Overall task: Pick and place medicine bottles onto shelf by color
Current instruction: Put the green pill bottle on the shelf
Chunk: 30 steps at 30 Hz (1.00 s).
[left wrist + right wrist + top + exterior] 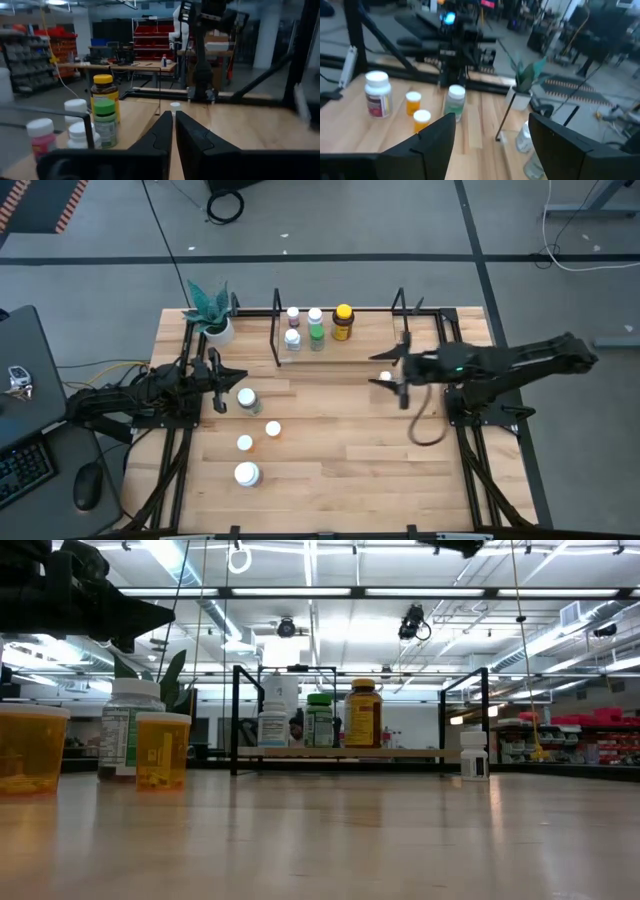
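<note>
My right claw reaches in over the table, fingers spread wide with nothing held, and one small white-capped bottle stands below them, just past the shelf's end. My left claw waits near the plant pot, pinched shut and empty. I count five bottles on the shelf and four more standing near the left claw.

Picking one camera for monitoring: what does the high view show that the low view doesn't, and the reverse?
High only: the right gripper, open, above a white bottle. Low only: the ceiling lights of the room behind. Both: the shelf, its yellow-capped bottle and the white bottle.
</note>
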Tool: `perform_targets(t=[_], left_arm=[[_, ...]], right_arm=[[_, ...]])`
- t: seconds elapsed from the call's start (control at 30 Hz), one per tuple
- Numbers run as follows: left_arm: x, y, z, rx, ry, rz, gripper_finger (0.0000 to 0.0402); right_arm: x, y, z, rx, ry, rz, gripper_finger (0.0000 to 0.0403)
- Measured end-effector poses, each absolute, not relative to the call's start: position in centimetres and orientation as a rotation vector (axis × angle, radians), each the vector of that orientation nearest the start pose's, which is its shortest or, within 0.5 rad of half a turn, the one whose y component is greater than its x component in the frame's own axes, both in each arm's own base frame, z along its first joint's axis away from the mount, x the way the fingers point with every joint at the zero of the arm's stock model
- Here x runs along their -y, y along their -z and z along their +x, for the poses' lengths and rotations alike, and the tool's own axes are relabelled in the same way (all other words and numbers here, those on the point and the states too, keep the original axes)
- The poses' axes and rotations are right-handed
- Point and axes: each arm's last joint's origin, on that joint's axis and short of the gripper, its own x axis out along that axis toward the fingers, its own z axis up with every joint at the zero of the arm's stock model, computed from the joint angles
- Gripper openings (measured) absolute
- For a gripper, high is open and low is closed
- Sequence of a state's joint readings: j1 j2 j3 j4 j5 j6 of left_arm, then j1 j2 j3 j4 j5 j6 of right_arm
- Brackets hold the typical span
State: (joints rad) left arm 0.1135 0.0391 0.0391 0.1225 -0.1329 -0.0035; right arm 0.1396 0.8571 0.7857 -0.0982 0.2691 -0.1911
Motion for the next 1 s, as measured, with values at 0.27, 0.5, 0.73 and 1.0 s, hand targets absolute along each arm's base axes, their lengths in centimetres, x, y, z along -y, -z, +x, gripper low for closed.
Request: perform_targets(t=[0.27,0.5,0.73,1.0], left_arm=[[-1.5,-18.7,9.6,0.174,-0.225,-0.280,0.0028],[-1.3,-18.9,9.7,0.170,-0.172,-0.313,0.0025],[-1.3,-20.0,10.4,0.101,-0.141,-0.320,0.0014],[-1.2,-20.4,12.4,-0.055,-0.038,-0.301,0.0055]], right_arm=[[-1.2,-32.0,12.0,-0.004,0.042,-0.202,0.0258],[-0.6,-30.8,8.1,0.104,0.044,-0.146,0.0257],[-0.6,-28.9,7.2,0.099,0.018,-0.111,0.0236],[-0.8,-25.5,8.7,0.216,0.026,-0.054,0.0217]])
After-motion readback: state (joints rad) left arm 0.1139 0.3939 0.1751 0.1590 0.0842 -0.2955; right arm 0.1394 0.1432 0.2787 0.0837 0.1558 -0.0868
